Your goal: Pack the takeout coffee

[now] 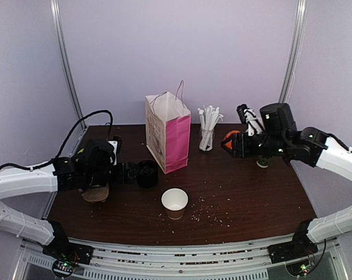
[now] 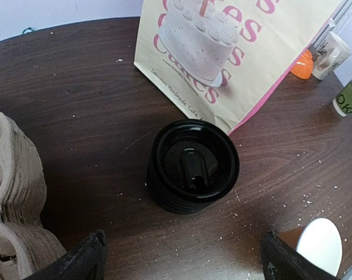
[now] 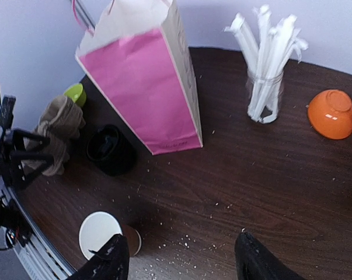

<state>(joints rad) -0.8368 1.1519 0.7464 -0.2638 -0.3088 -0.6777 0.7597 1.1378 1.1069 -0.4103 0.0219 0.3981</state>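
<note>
The left end effector (image 2: pixel 183 238) and right end effector (image 3: pixel 181 238) are spread, empty.
The brown cup (image 1: pixel 174 201) stands lidless; both wrist views show it.

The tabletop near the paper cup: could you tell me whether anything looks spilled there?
Yes: pale crumbs lie scattered over the dark table around the lidless paper cup, mostly to its right, like loose debris.
</note>
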